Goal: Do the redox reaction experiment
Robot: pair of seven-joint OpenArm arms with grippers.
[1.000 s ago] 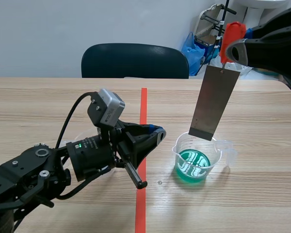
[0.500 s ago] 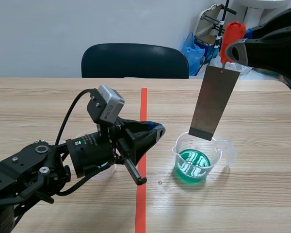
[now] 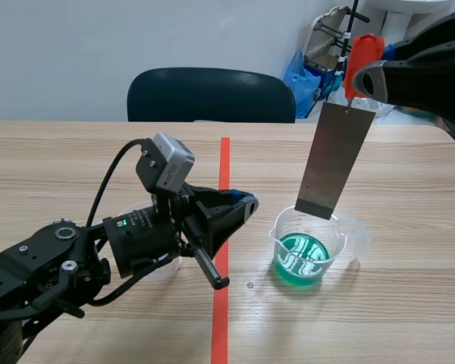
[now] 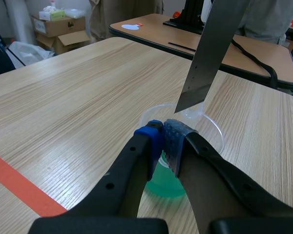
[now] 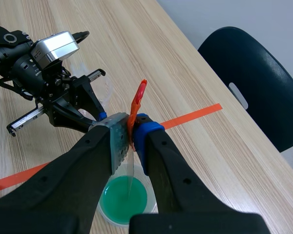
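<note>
Hanging above the clear plastic cup [image 3: 309, 246] of green liquid, a flat grey metal strip [image 3: 335, 161] has its lower edge near the cup's rim. The right end effector [image 5: 129, 131] pinches the strip's orange clip [image 5: 140, 92]. The left end effector [image 4: 162, 139], fingers pressed together on nothing, hovers beside the cup over the wood-grain worktop [image 3: 76, 159].

Beaker [image 4: 211, 128] partly behind left end effector [image 4: 162, 139]

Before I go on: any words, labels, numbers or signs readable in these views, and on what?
None can be read.
The grey metal strip and the clear plastic beaker of green liquid show no markings.
Any print on the brown cardboard boxes beyond the table is too blurred to read.
</note>
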